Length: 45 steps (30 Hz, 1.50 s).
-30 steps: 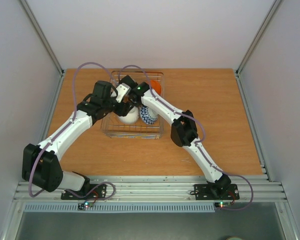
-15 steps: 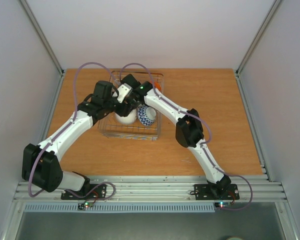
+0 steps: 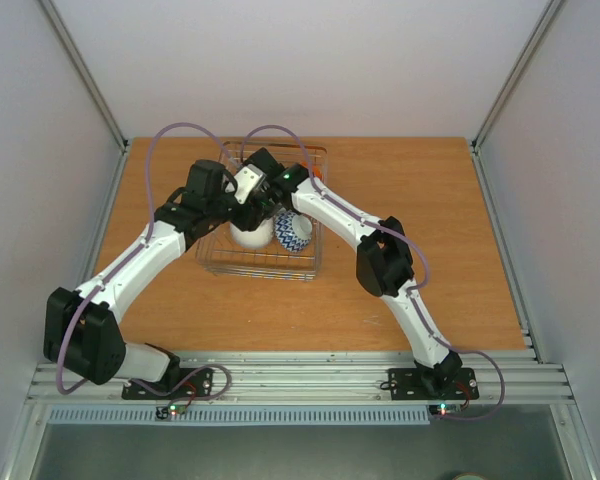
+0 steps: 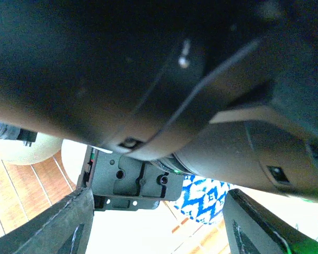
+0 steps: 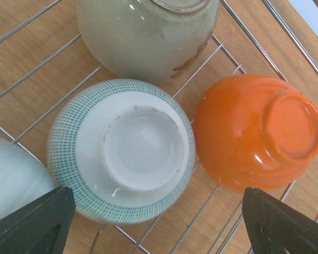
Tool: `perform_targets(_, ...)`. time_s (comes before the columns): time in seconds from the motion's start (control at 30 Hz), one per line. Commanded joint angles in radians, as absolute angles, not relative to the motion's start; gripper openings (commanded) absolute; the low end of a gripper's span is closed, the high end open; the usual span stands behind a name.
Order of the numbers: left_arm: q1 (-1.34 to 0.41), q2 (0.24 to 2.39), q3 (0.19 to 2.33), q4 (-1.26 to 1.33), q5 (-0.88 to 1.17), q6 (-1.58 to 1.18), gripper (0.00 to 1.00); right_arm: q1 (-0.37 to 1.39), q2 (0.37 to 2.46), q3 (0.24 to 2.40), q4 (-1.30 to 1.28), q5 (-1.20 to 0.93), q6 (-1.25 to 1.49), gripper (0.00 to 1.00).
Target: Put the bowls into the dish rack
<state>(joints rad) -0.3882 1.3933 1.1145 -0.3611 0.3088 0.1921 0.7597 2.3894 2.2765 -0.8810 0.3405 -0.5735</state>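
Note:
The silver wire dish rack (image 3: 216,262) sits at the table's back centre. In the top view it holds a white bowl (image 3: 252,236) and a blue-white zigzag bowl (image 3: 294,233), and an orange bowl (image 3: 316,172) peeks out behind my right arm. My right gripper (image 3: 258,163) is open and empty over the rack's back (image 5: 153,222). Below it lie an upturned green-patterned white bowl (image 5: 121,159), the orange bowl (image 5: 259,132) and a beige bowl (image 5: 148,32). My left gripper (image 3: 242,212) is open (image 4: 159,233) above the white bowl, with the zigzag bowl (image 4: 206,198) just ahead.
My right arm's wrist (image 4: 201,79) crosses right in front of the left gripper and fills most of the left wrist view. A pale grey-green bowl (image 5: 10,180) lies at the left edge of the right wrist view. Rack wires (image 5: 238,69) run under the bowls.
My right arm is still over the rack's back and covers most of the orange bowl. The rack looks shifted slightly left. The left arm has hardly moved.

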Motion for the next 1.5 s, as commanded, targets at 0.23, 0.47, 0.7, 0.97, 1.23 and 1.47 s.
perform_targets(0.23, -0.390, 1.406, 1.118, -0.382, 0.294, 0.203, 0.67, 0.780, 2.262, 2.211, -0.782, 0.375, -0.540, 0.87)
perform_targets(0.47, -0.390, 1.405, 1.120, -0.379, 0.282, 0.204, 0.67, 0.775, 2.160, 2.128, -0.794, 0.360, -0.489, 0.87)
perform_targets(0.7, -0.390, 1.384, 1.121, -0.359, 0.155, 0.207, 0.67, 0.770, 1.942, 1.884, -0.790, 0.346, -0.380, 0.88)
perform_targets(0.97, -0.383, 1.395, 1.128, -0.351, 0.089, 0.204, 0.67, 0.772, 1.596, 1.491, -0.766, 0.414, -0.259, 0.95)
perform_targets(1.23, -0.360, 1.357, 1.111, -0.325, 0.081, 0.202, 0.67, 0.771, 1.388, 1.275, -0.829, 0.440, -0.163, 0.98)
perform_targets(1.47, -0.262, 1.327, 1.119, -0.331, 0.091, 0.185, 0.68, 0.771, 1.227, 1.144, -0.864, 0.432, -0.073, 0.99)
